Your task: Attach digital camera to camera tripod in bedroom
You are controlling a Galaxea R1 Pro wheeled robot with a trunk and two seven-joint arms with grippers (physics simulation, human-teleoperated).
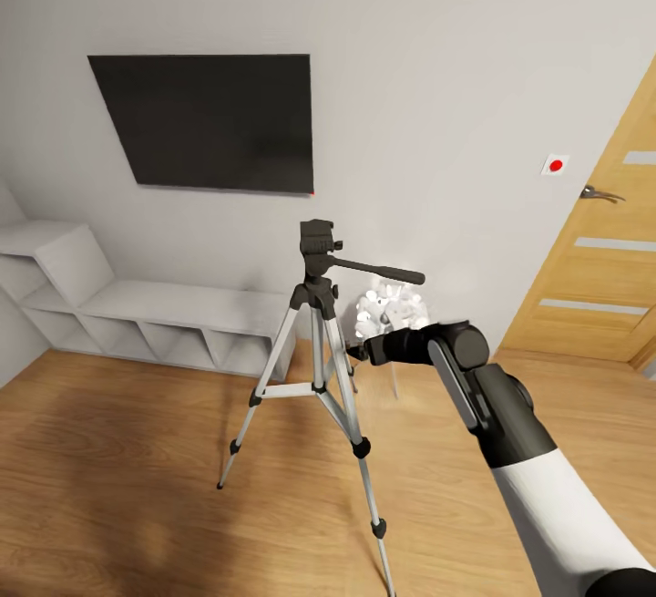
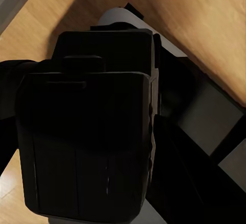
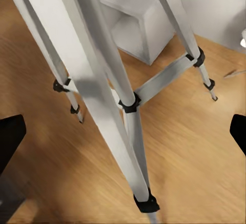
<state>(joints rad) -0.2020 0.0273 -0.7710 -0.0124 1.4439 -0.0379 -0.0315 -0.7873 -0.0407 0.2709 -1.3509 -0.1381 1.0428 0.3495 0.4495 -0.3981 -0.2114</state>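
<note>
Head view: empty shelf cubbies (image 1: 173, 342) behind tripod (image 1: 319, 360)

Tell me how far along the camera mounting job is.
Done: the robot has reached the tripod, which stands on the wood floor by the wall TV. In hand: the right arm is stretched beside its legs, fingers spread. Left: the tripod's head carries nothing yet, and I see a camera being held.
</note>
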